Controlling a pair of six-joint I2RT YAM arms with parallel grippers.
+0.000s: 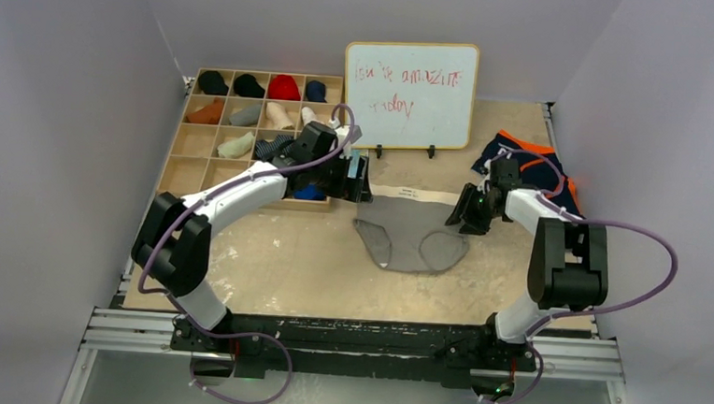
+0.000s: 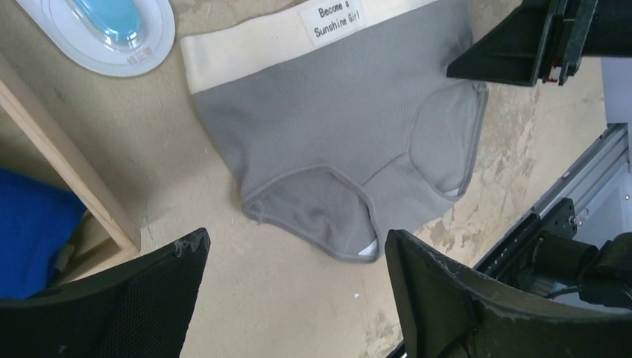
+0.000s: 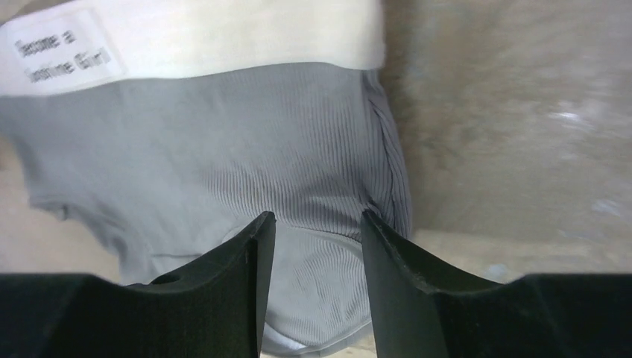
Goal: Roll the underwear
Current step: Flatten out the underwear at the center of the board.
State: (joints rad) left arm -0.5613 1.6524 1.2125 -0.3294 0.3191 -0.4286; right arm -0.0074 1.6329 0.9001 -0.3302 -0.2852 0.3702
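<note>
Grey briefs (image 1: 412, 235) lie flat in the middle of the table (image 1: 311, 274), light and limp, and are best pinched at the firmer waistband (image 2: 246, 45) corners. Left fingers (image 2: 149, 298) gape wide and empty by its far left corner. Right fingers (image 3: 238, 283) hang part-open, empty, over its right edge. Navy briefs (image 1: 524, 161) lie bunched far right.

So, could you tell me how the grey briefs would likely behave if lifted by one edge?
Probably floppy: the grey briefs lie flat, so they'd drape. Likely light: thin ribbed knit. Pushed, they'd probably bunch on the rough table.
</note>
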